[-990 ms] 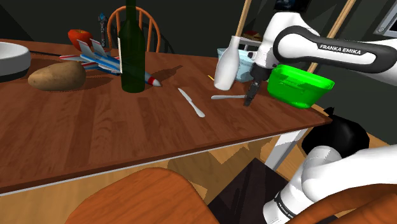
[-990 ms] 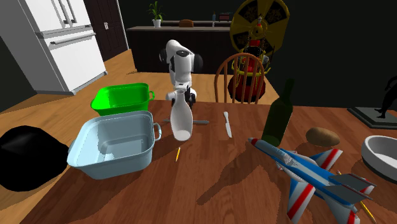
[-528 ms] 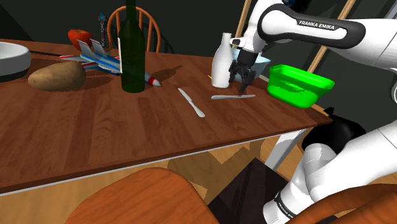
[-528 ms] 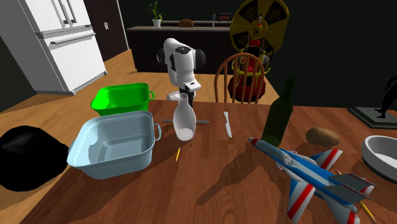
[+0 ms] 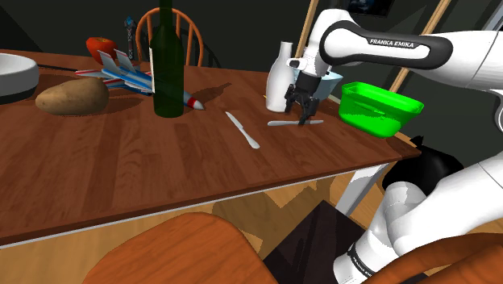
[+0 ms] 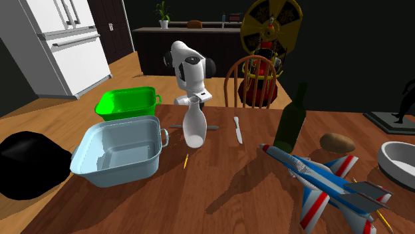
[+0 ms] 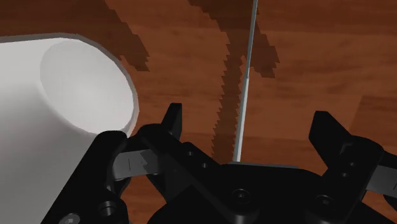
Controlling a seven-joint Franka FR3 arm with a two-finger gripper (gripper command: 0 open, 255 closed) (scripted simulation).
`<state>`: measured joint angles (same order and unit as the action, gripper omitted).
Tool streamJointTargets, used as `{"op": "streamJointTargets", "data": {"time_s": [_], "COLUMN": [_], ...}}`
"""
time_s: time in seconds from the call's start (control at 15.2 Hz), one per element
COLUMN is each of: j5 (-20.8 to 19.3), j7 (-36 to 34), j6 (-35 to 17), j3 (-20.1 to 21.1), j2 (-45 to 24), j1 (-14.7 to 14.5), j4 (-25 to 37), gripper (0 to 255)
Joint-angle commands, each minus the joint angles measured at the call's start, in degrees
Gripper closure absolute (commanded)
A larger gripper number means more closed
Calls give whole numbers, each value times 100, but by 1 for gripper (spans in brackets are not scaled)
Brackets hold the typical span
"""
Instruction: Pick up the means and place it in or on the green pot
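Note:
A thin silver utensil (image 5: pixel 294 123) lies flat on the brown wooden table (image 5: pixel 121 169), between a white vase (image 5: pixel 279 77) and the green pot (image 5: pixel 379 109). My black gripper (image 5: pixel 305 115) hangs open right over the utensil's middle, close beside the vase. In the wrist view the gripper (image 7: pixel 248 121) has its fingers wide apart with the slim handle (image 7: pixel 245 76) running between them, untouched; the vase's base sits beside one finger. From the second exterior view the vase (image 6: pixel 193 126) stands in front of the hand, and the green pot (image 6: pixel 126 103) is empty.
A second silver knife (image 5: pixel 242 129) lies toward the dark green bottle (image 5: pixel 167 64). A light blue pan (image 6: pixel 120 156) stands beside the green pot. Toy jet (image 5: pixel 129 77), potato (image 5: pixel 71 95) and a bowl (image 5: pixel 12 77) sit farther along. The table's corner (image 5: pixel 415 144) is near the pot.
The gripper moved from beside the green pot to the shoulder view's left, ending over the utensil's middle. The white vase, tilted a second ago, now stands upright slightly further left.

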<state>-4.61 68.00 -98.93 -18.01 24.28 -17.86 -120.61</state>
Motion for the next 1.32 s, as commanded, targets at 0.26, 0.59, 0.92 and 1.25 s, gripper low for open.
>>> {"op": "streamJointTargets", "data": {"time_s": [0.26, 0.59, 0.92, 1.25], "j5": [-2, -3, -3, 12], "j7": [10, 10, 10, 9], "j6": [-36, -35, -35, 192], "j3": [-12, -12, -12, 2], "j2": [-21, -21, -21, -46], "j1": [3, 4, 4, -7], "j4": [-45, -45, -45, 207], "gripper": [0, 255, 255, 255]}}
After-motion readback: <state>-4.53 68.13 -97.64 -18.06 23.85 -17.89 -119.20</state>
